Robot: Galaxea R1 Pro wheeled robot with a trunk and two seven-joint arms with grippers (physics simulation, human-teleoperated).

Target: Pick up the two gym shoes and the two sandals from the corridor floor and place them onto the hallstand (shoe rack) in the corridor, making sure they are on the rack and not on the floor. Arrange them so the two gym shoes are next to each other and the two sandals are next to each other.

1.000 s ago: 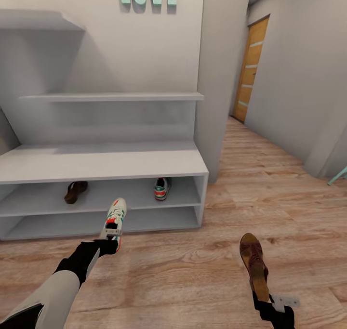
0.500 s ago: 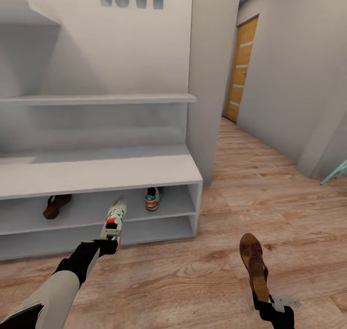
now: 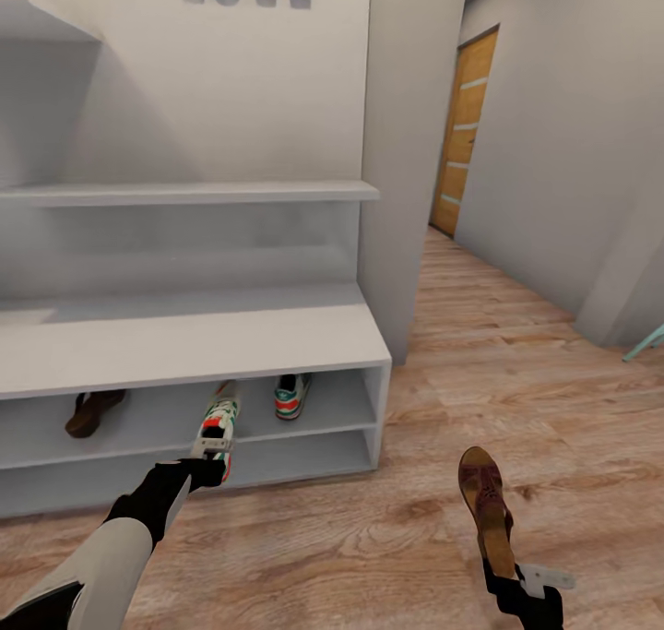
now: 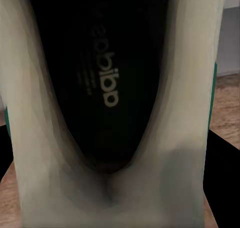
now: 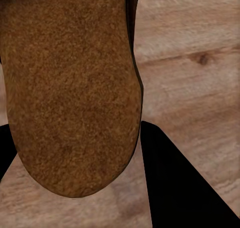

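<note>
the left claw (image 3: 210,452) is gripping a gym shoe (image 3: 219,416) by the heel, holding it in front of the hallstand (image 3: 194,344), level with the upper open shelf. the second gym shoe (image 3: 291,396) and a sandal (image 3: 90,411) are sitting well apart on that shelf. the right claw (image 3: 513,576) is clamping the other sandal (image 3: 485,503) above the corridor floor (image 3: 498,372).

Head high; wrists tight on shoes

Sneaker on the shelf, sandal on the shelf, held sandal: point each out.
sneaker on the shelf (image 3: 291,396), head view, on its heel.
sandal on the shelf (image 3: 90,410), head view, on its strap.
held sandal (image 3: 483,490), head view, on its strap.
</note>
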